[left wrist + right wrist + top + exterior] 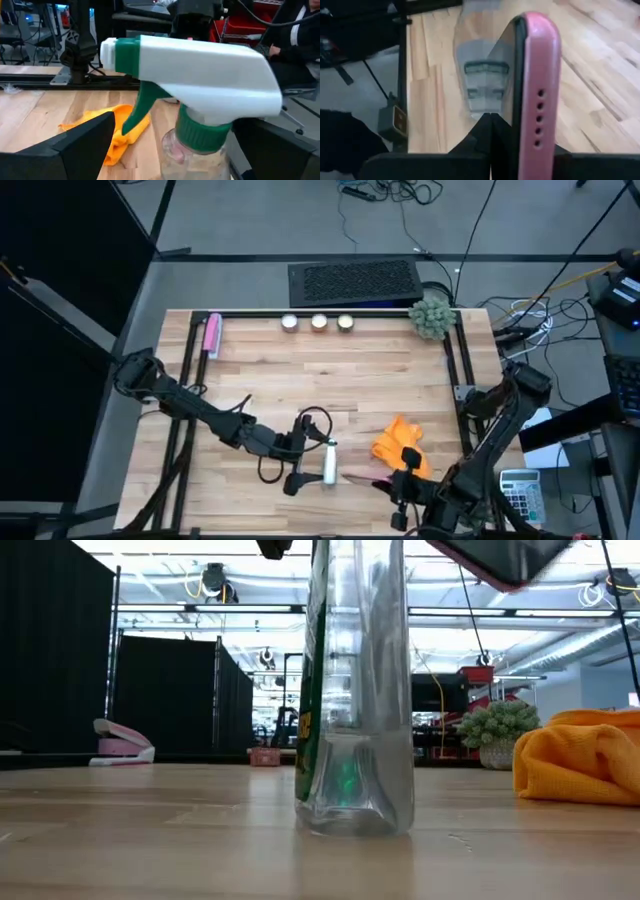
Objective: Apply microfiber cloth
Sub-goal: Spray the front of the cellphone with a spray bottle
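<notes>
The orange microfiber cloth lies crumpled on the wooden table at the near right, also seen in the low view; no gripper touches it. A clear spray bottle with a white and green head stands upright on its base near the table's front. My left gripper is open, with one finger on either side of the bottle's neck. My right gripper, just in front of the cloth, is shut on a black phone in a pink case. My right gripper pinches the phone between its two fingers at the end nearest the wrist; the fingers hide the exact spot. The phone stands on its long edge, its pink side with small holes facing the camera. It juts toward the bottle, lifted clear of the table.
At the far edge are a pink stapler, three small round lights and a potted plant. A black mesh pad lies beyond the table. Metal rails run along the left and right sides.
</notes>
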